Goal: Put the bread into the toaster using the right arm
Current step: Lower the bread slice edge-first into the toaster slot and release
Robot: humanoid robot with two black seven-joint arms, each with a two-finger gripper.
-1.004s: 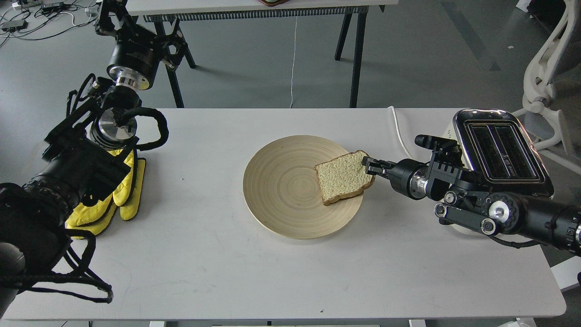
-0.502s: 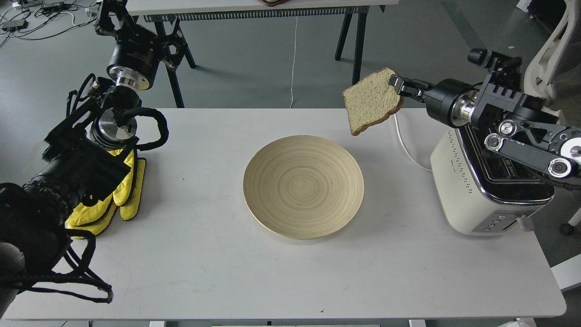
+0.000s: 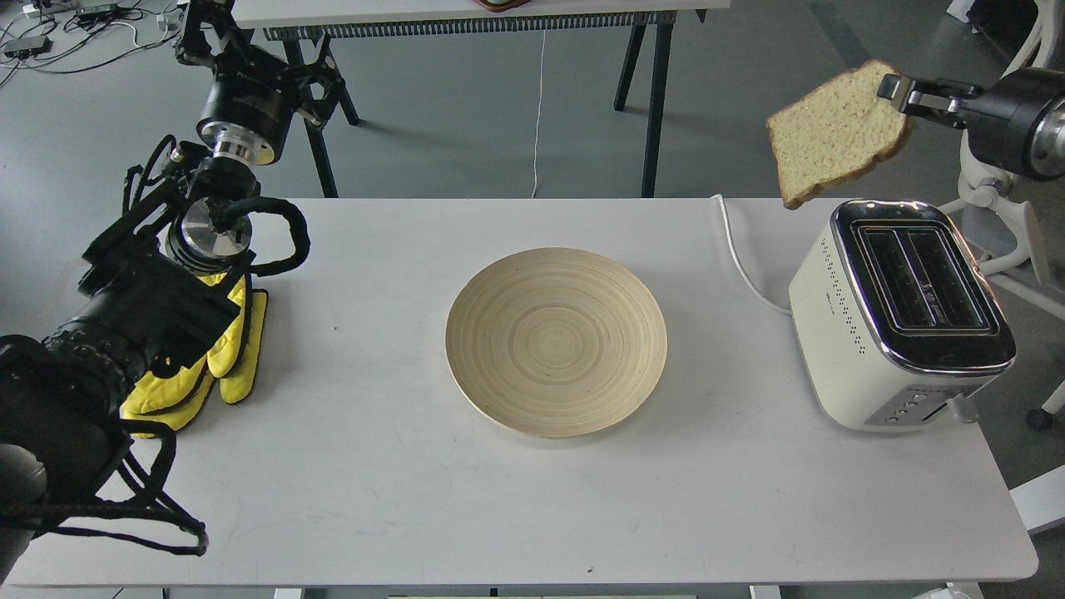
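Observation:
My right gripper (image 3: 897,88) is shut on the top corner of the bread (image 3: 834,133), a tan slice with a brown crust, held high in the air and hanging tilted. The bread hovers above and a little behind the far left corner of the cream-white toaster (image 3: 899,312), which stands on the table's right side with both chrome-rimmed slots facing up and uncovered. Most of the right arm is out of view past the right edge. My left arm rises along the left side; its gripper (image 3: 200,25) is dark at the top left, away from the table.
A round wooden plate (image 3: 556,339) lies bare in the middle of the white table (image 3: 399,466). Yellow gloves (image 3: 208,358) lie at the left by my left arm. The toaster's white cord (image 3: 740,258) runs back off the table. A white chair (image 3: 998,166) stands behind the toaster.
My right gripper lifted the bread off the plate, then carried it up and to the right, from beside the toaster to above its far end. The left arm has not moved.

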